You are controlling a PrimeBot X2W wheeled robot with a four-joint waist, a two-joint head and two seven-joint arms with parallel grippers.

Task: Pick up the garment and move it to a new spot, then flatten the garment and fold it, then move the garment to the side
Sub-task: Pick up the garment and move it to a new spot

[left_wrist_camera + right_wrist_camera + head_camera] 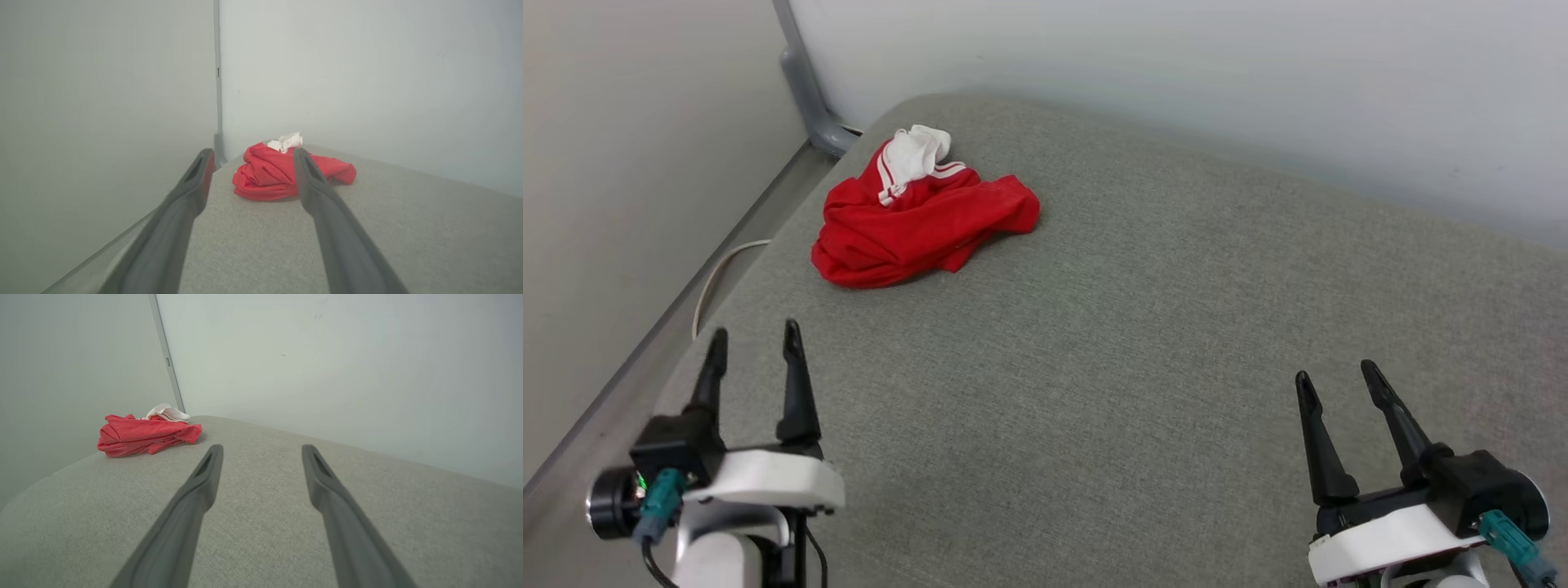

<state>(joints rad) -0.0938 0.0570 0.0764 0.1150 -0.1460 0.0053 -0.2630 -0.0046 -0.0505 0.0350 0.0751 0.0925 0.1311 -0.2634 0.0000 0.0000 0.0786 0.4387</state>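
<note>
Left end effector (pixel 755 328), right end effector (pixel 1335 369): spread, empty, seemingly off cushion (pixel 1135 327); garment (pixel 915 229) untouched.

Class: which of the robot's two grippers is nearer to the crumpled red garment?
Left. The left gripper points at the garment from closer; the right gripper sits far to its right.

The garment (pixel 915 224) is red, its sleeve (pixel 916 153) white with red-and-white striped trim; the cushion (pixel 1135 343) is flecked grey.

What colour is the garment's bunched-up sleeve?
The bunched short sleeve of the crumpled red jersey T-shirt is white with red-and-white stripe trim; head view shows it best.
</note>
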